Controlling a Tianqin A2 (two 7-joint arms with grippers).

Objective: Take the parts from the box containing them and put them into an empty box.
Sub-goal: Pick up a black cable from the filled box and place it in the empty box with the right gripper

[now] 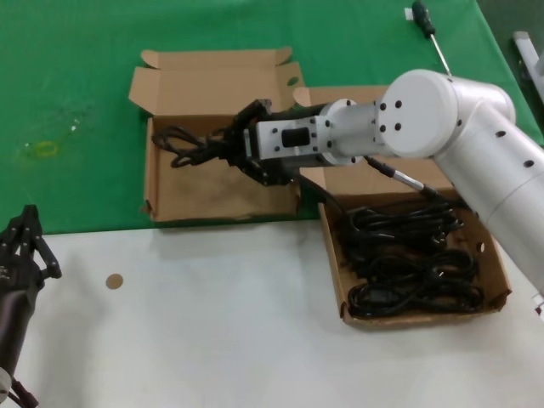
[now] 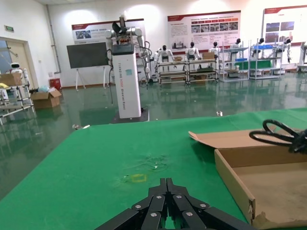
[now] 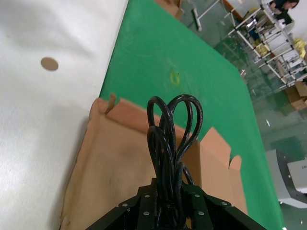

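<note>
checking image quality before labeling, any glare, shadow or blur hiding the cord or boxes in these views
Head view: even light, only a soft shadow under the right claw; the held cord reads clearly over the small box. Left wrist view: the floor behind reflects ceiling lights, and the left claw is cut off by the frame edge. Right wrist view: the cord and box floor are sharp.

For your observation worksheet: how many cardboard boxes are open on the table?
2. The smaller box sits on the green mat, under the right gripper, which holds a cord bundle. The larger box, full of cords, lies to its right.
</note>
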